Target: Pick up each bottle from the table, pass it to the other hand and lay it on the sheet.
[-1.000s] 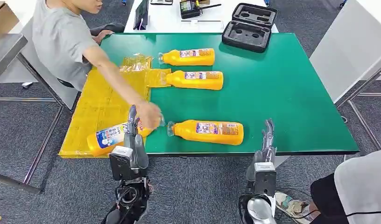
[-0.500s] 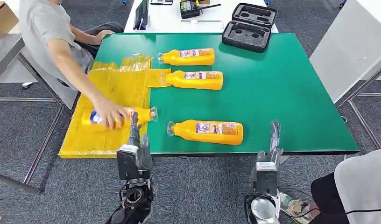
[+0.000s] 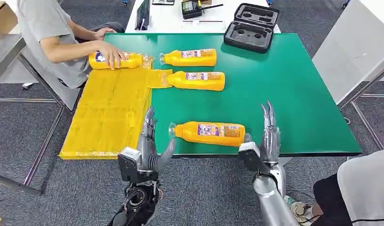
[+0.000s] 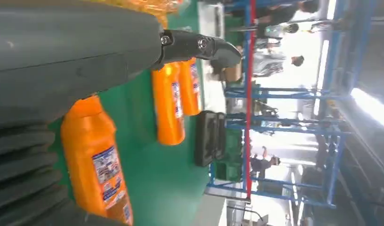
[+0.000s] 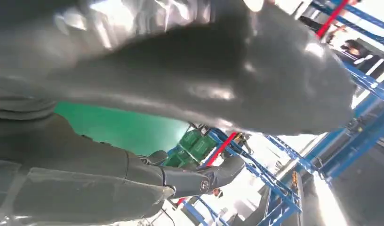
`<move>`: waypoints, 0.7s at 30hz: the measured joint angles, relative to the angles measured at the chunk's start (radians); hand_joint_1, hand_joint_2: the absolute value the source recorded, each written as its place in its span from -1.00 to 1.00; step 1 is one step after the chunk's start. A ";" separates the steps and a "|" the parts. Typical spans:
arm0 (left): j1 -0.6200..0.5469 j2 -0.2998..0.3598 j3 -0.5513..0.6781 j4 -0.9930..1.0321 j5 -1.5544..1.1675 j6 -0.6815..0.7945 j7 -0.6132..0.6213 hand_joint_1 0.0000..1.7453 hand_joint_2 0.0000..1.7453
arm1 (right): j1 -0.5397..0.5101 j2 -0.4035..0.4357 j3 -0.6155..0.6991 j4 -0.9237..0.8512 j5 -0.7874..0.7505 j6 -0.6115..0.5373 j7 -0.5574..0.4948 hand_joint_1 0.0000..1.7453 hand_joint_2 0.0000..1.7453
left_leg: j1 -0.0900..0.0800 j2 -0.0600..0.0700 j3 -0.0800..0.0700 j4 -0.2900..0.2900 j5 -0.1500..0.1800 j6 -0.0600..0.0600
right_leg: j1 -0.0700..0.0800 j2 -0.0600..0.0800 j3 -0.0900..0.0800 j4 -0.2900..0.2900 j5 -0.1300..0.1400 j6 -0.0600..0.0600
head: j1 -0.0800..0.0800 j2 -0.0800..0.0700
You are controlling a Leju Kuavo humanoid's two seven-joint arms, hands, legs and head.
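Three orange bottles lie on the green table: the nearest bottle close to the front edge, a second bottle in the middle, and a third bottle behind it. A person's hand holds another bottle at the far end of the yellow sheet. My left hand is raised and open just left of the nearest bottle's cap. My right hand is raised and open just right of that bottle's base. The left wrist view shows the nearest bottle beside my left hand.
A black foam case sits at the table's far edge. A person sits at the far left beside the sheet, and another person's clothing shows at the lower right corner. A white table with devices stands beyond.
The person slid the bottle from the near part of the sheet to its far end. Both my hands moved a little, staying level, to either side of the nearest bottle.
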 measured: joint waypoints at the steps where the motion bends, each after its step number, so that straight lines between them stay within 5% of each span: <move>1: 0.000 0.001 -0.006 -0.008 -0.006 0.005 0.000 -1.00 1.00 | -0.013 -0.003 0.000 0.014 0.001 0.000 0.000 -1.00 -1.00 | 0.000 0.000 0.000 0.000 0.000 0.000 | 0.000 0.000 0.000 0.000 0.000 0.000 | 0.000 0.000; 21: 0.012 0.015 -0.054 -0.050 -0.021 0.032 0.000 -1.00 1.00 | -0.086 -0.024 -0.004 0.134 0.038 0.001 0.000 -1.00 -1.00 | 0.000 0.000 0.000 0.000 0.000 0.000 | 0.000 0.000 0.000 0.000 0.000 0.000 | 0.000 0.000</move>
